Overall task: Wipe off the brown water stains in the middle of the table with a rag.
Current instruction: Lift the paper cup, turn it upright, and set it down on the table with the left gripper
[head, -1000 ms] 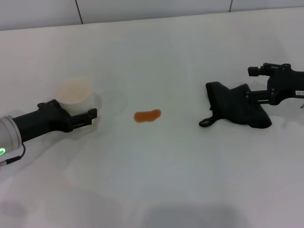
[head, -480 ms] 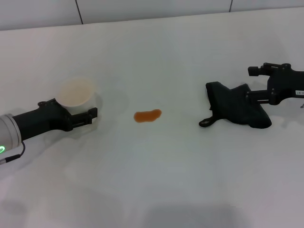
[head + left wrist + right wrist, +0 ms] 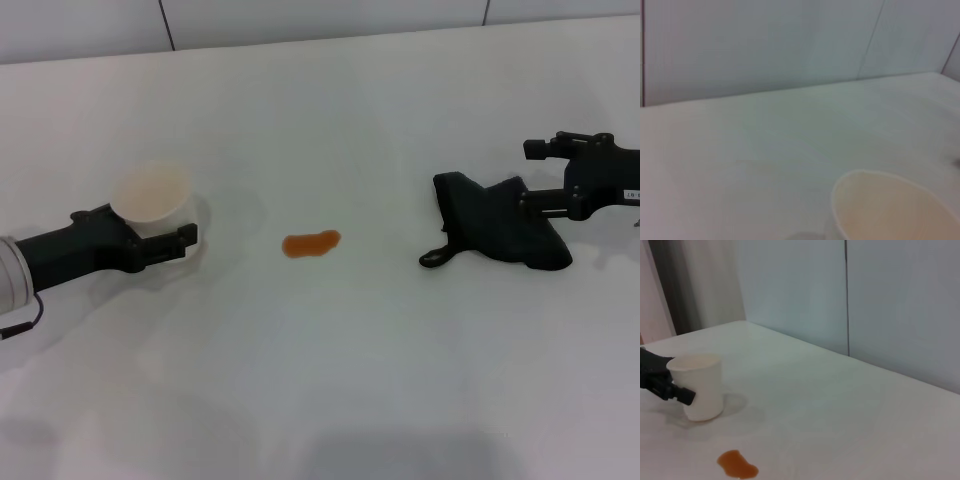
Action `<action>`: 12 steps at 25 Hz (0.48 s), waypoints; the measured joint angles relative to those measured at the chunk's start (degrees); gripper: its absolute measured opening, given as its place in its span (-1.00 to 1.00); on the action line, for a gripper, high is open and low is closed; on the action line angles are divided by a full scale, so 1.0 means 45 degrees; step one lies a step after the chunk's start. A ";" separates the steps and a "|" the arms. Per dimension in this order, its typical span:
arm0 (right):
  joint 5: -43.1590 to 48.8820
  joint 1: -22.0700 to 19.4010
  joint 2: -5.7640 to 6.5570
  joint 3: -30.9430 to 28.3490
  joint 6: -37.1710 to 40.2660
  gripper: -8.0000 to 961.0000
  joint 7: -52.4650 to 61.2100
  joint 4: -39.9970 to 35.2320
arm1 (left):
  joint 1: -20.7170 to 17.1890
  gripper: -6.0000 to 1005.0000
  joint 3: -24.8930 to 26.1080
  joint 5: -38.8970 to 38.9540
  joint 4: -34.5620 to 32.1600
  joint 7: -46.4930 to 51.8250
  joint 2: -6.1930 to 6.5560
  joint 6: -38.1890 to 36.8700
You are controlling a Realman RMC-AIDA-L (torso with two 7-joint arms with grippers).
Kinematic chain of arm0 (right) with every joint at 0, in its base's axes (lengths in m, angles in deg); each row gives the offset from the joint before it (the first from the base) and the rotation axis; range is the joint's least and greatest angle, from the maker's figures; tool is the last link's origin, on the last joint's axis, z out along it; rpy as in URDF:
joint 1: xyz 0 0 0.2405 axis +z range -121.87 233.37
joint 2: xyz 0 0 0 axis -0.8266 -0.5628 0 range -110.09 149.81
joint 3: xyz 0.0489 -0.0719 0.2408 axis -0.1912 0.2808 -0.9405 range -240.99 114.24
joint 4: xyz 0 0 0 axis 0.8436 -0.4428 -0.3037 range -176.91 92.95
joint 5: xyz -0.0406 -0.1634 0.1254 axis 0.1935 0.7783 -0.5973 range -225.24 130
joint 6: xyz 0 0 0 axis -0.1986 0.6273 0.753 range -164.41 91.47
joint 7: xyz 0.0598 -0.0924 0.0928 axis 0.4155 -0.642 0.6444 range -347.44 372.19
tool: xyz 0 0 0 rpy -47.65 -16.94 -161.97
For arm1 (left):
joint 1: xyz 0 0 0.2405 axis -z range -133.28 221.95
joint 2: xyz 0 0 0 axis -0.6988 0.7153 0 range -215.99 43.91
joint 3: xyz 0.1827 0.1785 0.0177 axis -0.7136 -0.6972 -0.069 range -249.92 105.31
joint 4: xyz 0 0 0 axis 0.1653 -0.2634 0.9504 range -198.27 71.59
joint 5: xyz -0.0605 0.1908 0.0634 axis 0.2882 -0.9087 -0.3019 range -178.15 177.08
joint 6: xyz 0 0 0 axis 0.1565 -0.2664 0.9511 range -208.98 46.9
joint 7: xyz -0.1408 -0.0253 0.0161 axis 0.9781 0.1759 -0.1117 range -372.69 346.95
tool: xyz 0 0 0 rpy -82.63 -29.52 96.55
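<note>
The brown water stain [image 3: 311, 243] is a small orange-brown blot in the middle of the white table [image 3: 330, 370]; it also shows in the right wrist view [image 3: 738, 464]. The black rag [image 3: 497, 226] lies bunched to its right, with its loop tag towards the stain. My right gripper [image 3: 528, 178] is at the rag's right end, open, with one finger over the cloth and the other above it. My left gripper [image 3: 160, 230] is far left of the stain, open at a white plastic cup [image 3: 152, 196], as the right wrist view [image 3: 666, 383] also shows.
The white cup [image 3: 697, 387] stands upright at the left gripper, and its rim shows in the left wrist view [image 3: 890, 205]. A pale wall [image 3: 850, 295] runs along the table's far edge. Bare tabletop lies between the stain and the rag.
My left gripper has moved a little to the left with the cup, away from the stain. The right gripper, the rag and the stain have not moved.
</note>
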 joint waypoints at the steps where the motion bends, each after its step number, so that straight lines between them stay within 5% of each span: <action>1: 0.0000 -0.0001 0.0000 0.0000 0.0000 0.79 0.0000 0.0000 | 0.0006 0.76 0.0000 0.0005 0.0009 0.0008 0.0004 -0.0064; 12: 0.0000 0.0005 0.0000 0.0000 0.0001 0.79 0.0000 0.0024 | 0.0036 0.76 0.0000 -0.0372 0.0255 0.0532 0.0007 -0.0463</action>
